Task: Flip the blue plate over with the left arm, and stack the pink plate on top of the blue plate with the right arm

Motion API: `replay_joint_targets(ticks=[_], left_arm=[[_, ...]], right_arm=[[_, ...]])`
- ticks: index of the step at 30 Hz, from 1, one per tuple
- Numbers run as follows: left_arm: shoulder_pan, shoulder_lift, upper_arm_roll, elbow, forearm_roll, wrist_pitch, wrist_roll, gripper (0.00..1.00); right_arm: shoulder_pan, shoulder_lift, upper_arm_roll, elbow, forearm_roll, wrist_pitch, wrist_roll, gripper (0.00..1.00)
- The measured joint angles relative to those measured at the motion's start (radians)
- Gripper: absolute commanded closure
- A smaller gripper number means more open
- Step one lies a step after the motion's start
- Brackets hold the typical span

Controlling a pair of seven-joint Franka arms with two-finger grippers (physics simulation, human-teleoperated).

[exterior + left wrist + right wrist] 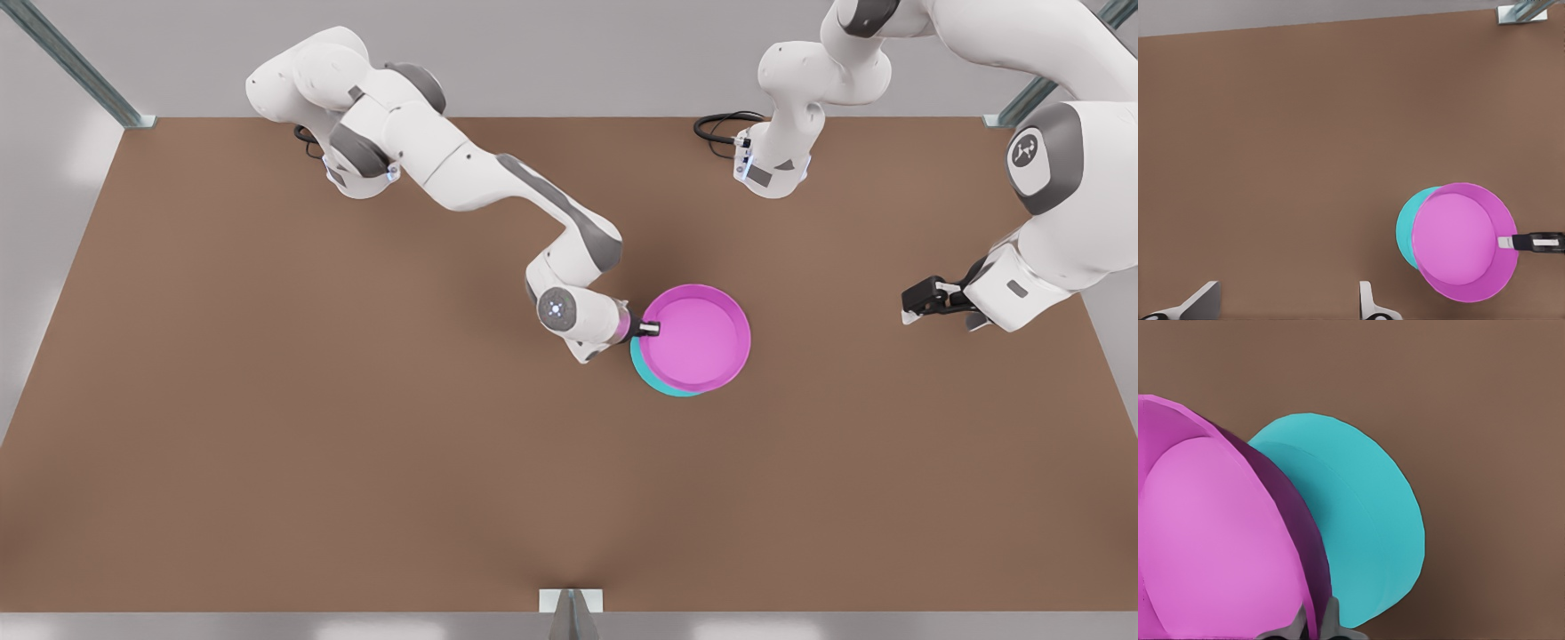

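The pink plate (pixel 698 336) is gripped at its rim by my right gripper (pixel 647 329), shut on the edge toward the front view's left. It covers most of the blue plate (pixel 662 382), which lies on the table with a cyan crescent showing. In the right wrist view the pink plate (pixel 1218 540) is pinched by the right gripper (pixel 1313 625), with the blue plate (pixel 1358 527) beyond, its plain flat side up. Whether the plates touch I cannot tell. My left gripper (pixel 920 302) waits open at the front view's right, away from the plates; its fingers (pixel 1205 300) frame bare table.
The brown table (pixel 267 427) stretches wide around the plates. Both arm bases (pixel 773 169) stand at the far edge, with metal frame posts (pixel 569 609) at the corners and the near edge.
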Motion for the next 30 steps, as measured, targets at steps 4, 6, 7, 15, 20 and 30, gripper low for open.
replay_joint_targets(ticks=[4, 6, 7, 15, 20, 30], left_arm=[[0.0, 0.001, 0.0, 0.0, -0.002, -0.002, 0.0, 0.0], [0.0, 0.002, 0.0, 0.0, -0.003, -0.003, 0.0, 0.0], [0.0, 0.002, 0.0, -0.001, -0.003, -0.002, 0.0, 0.0], [0.0, 0.003, 0.0, 0.0, -0.006, -0.002, 0.0, 0.0], [0.0, 0.005, 0.0, 0.0, -0.007, -0.002, 0.0, 0.0], [-0.005, -0.011, -0.017, 0.0, -0.001, -0.029, 0.002, 0.0]], right_arm=[[0.01, 0.009, 0.0, -0.004, -0.006, 0.005, 0.002, 0.45], [0.01, 0.009, 0.0, -0.011, -0.019, -0.001, 0.013, 0.37], [0.01, 0.009, -0.001, -0.012, -0.037, -0.008, 0.025, 0.33], [0.016, -0.045, -0.007, -0.026, -0.062, -0.089, 0.032, 0.18], [-0.362, -0.56, -0.253, -0.091, -0.29, -0.973, -0.272, 0.0], [-0.839, -0.727, -0.151, -0.253, -0.542, -0.748, -0.781, 0.0]])
